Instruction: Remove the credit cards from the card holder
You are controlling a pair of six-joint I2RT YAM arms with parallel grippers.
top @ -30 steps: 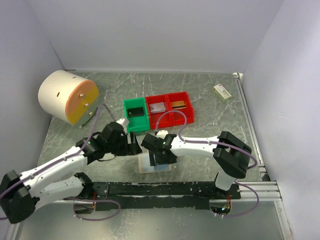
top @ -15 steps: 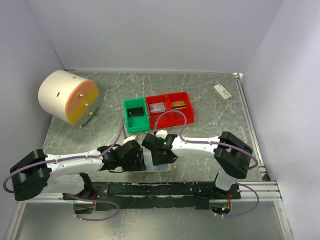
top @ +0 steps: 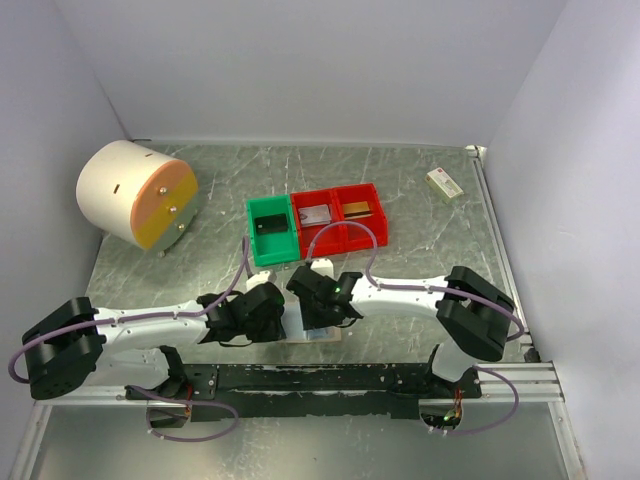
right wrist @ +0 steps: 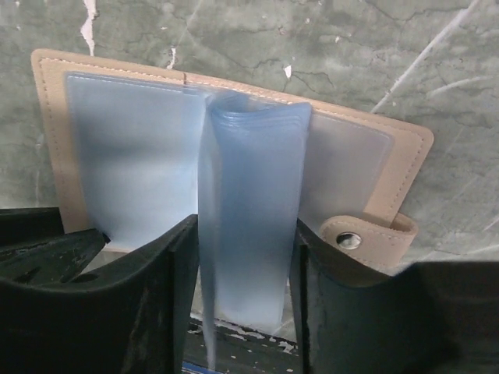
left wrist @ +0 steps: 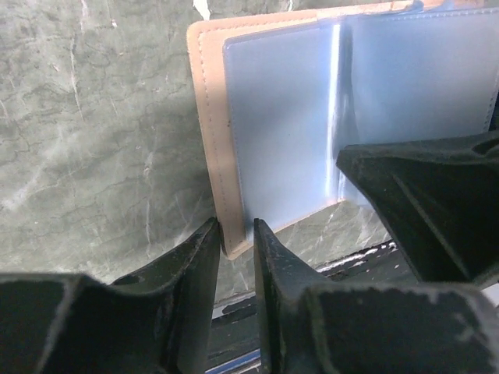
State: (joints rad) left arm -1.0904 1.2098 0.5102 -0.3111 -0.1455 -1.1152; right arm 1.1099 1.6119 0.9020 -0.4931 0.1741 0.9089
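The card holder [top: 318, 334] lies open on the table near the front rail, tan with pale blue-grey pockets [left wrist: 281, 117]. My left gripper [left wrist: 236, 227] is at its left edge, jaws closing around the tan near corner. Over the holder's middle, my right gripper [right wrist: 245, 226] is partly open around the upright bundle of pocket leaves [right wrist: 249, 202]. The snap tab [right wrist: 362, 238] sits beside the right finger. No credit cards show in the visible pockets. A dark card [top: 268, 224], a silver-grey card [top: 316, 214] and a gold card [top: 358, 209] lie in the bins behind.
A green bin [top: 251, 232] and two joined red bins [top: 345, 238] stand just behind the holder. A cream cylinder with an orange face [top: 135, 192] is at the back left. At the back right lies a small white-and-green box [top: 444, 182]. The black rail [top: 330, 378] runs along the near edge.
My left arm has swung down from near the green bin to the holder's left edge, and its jaws are closing around the corner. The right gripper has barely moved.
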